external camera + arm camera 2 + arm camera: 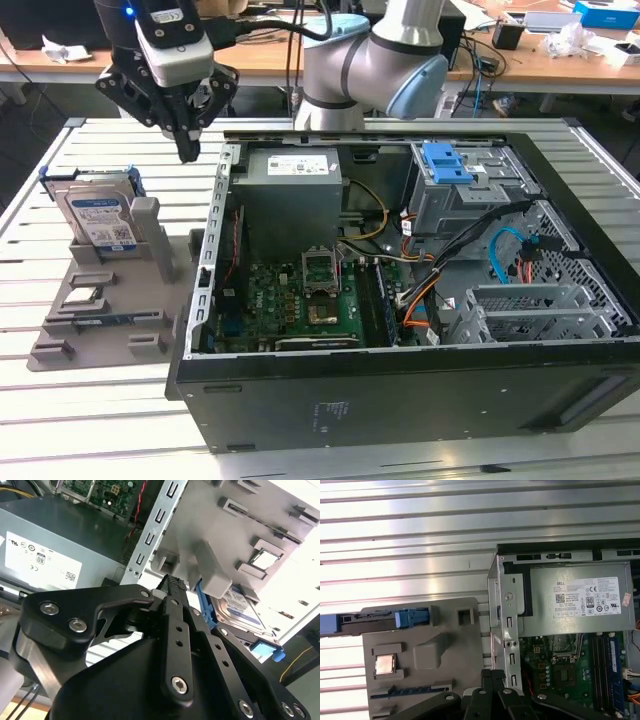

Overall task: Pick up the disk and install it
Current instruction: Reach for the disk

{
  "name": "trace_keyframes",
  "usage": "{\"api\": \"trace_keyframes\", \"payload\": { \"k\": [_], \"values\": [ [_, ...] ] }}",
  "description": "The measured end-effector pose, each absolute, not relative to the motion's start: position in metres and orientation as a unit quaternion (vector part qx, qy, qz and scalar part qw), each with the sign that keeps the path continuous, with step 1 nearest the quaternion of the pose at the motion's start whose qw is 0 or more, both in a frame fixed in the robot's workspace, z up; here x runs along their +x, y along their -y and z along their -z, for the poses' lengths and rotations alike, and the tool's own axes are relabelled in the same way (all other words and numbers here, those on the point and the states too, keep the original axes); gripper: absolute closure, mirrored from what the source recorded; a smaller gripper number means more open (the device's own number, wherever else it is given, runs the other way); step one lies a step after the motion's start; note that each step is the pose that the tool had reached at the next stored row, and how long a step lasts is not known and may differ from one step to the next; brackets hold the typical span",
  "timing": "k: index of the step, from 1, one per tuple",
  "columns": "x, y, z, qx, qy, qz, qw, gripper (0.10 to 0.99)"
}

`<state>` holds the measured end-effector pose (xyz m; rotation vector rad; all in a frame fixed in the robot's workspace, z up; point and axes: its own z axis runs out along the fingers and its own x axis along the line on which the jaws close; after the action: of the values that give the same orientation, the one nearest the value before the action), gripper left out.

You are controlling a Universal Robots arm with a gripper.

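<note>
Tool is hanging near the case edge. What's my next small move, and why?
Probably shift the tool toward the exterior view's left, above the disk: it stands upright in the grey holder, untouched, while the tool hangs empty and shut beside the case.

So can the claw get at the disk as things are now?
Probably yes. The disk stands upright in its grey holder with nothing over its top edge. The claw hangs shut above the table between holder and case, so it would need to open first.
</note>
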<state>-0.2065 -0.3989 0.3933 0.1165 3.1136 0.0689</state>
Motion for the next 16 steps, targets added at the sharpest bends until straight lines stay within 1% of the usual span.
{"api": "trace_keyframes", "payload": {
  "k": [16],
  "values": [
    [-0.239,0.399,-0.393,0.037,-0.999,-0.022,0.012,0.98]
  ]
}}
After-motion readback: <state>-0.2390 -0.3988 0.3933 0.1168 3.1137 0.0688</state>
